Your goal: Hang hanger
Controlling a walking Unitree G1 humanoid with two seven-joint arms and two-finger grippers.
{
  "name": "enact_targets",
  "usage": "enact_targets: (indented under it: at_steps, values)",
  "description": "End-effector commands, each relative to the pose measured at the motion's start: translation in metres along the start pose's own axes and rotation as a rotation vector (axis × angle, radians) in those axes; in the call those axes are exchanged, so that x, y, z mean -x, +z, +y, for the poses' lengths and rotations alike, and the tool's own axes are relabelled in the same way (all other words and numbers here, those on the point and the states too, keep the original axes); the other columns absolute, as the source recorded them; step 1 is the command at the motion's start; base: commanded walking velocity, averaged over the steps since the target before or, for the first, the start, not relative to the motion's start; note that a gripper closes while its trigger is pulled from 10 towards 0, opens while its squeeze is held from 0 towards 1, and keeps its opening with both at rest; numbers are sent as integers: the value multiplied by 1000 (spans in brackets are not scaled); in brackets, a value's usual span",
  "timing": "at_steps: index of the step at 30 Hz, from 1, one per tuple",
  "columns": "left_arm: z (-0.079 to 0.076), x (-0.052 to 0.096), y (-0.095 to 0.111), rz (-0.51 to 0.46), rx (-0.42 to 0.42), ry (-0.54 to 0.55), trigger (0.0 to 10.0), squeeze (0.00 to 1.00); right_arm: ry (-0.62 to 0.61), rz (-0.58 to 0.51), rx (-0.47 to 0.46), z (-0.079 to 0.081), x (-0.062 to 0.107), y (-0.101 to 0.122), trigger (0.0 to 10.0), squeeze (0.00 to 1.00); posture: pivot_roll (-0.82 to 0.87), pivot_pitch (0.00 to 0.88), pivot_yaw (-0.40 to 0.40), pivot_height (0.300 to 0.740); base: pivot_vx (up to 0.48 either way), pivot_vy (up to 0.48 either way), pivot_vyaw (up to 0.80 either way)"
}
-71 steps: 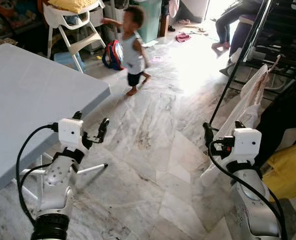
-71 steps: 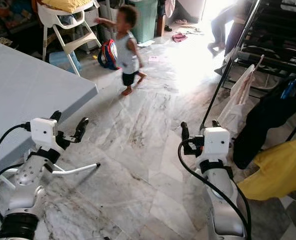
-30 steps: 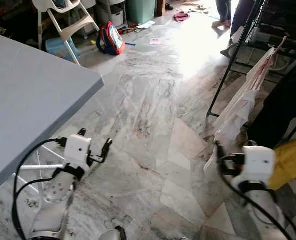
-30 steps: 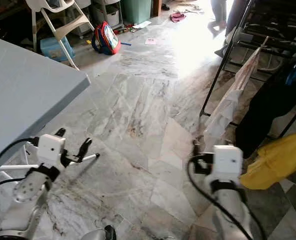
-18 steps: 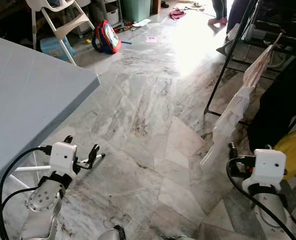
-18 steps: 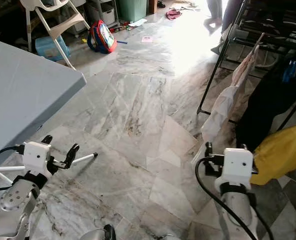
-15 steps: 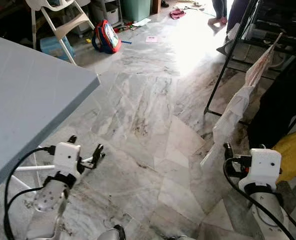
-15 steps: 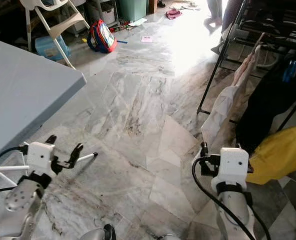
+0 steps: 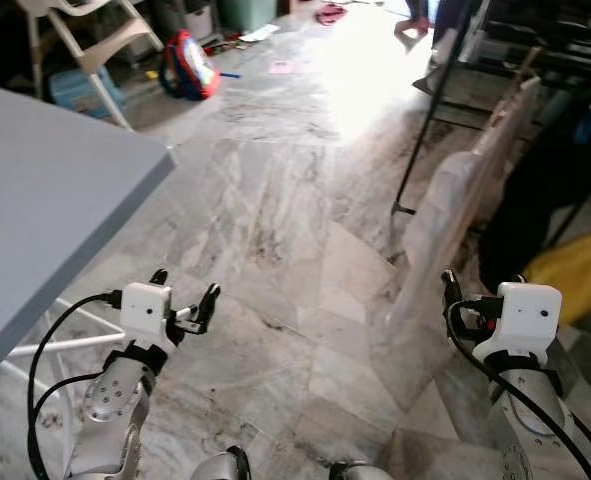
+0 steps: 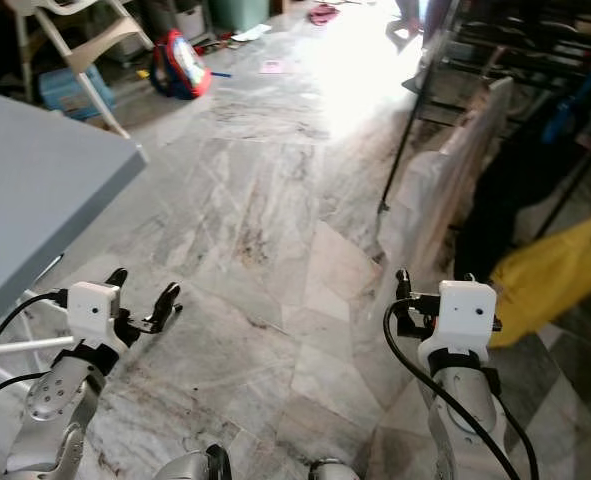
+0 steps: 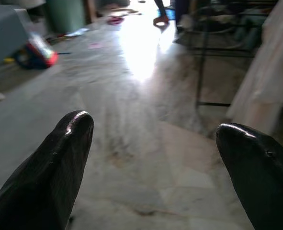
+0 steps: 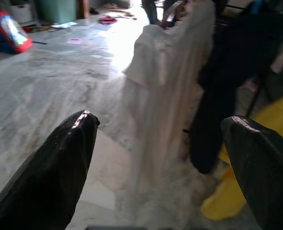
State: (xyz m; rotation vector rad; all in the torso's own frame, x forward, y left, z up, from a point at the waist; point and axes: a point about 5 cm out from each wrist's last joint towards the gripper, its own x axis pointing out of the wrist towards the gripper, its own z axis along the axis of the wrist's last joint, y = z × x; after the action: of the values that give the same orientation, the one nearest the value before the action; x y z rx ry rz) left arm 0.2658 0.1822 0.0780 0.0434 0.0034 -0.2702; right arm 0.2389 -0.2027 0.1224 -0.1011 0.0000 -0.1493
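— Grey thing on the left, what is it?

— It is a big table (image 9: 35,180). Just beside its corner, low down, is the left gripper (image 9: 185,285). Its two black fingers (image 11: 69,143) are spread wide apart, with just floor showing between them.

— What is the floor like?

— It is a pale marble floor (image 9: 295,200) with dark streaks. Far back on it lies a red and blue backpack (image 9: 183,75), next to a white high chair (image 9: 95,40). A person's foot (image 9: 412,22) stands in the bright patch further back.

— And on the right?

— A black rack (image 9: 420,130) stands there. A long white cloth (image 9: 455,210) hangs on it and reaches down near the floor. The right gripper (image 12: 160,120) is held up near the bottom of that cloth. Its fingers (image 12: 69,158) are spread wide too, and they hold nothing.

— Where is the hanger?

— I cannot tell for sure. The top of the white cloth is too blurry to make one out. Beside the white cloth hangs a black cloth (image 9: 535,190), and a yellow cloth (image 9: 575,270) is just past that.
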Motion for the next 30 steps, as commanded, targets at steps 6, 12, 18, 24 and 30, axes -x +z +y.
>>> enact_targets:
  at_steps: [6, 12, 18, 24, 30]
  values:
    - [1, -2, 3, 0, 15, -25, 10000, 0, -13, 2, -11, 2, 0, 1, 10000, 0, -87, 202, 29, 740, 0, 0, -800]
    - [-5, -3, 4, -5, 24, -55, 10000, 0, -20, 1, -18, 5, -1, 1, 10000, 0, -90, 208, 34, 740, 276, 0, -800]
    - [-6, -2, 4, -1, 27, -69, 10000, 0, -23, 3, -20, 6, -1, 1, 10000, 0, -90, 214, 35, 740, 319, 0, -800]
    - [-7, -3, 4, 2, 26, -78, 10000, 0, -24, 0, -19, 7, 0, 1, 10000, 0, -90, 213, 34, 740, 351, 0, -796]
    - [-9, -3, 3, 2, 28, -86, 10000, 0, -19, -9, -18, 9, -1, 2, 10000, 0, -89, 206, 29, 740, 351, 0, -401]
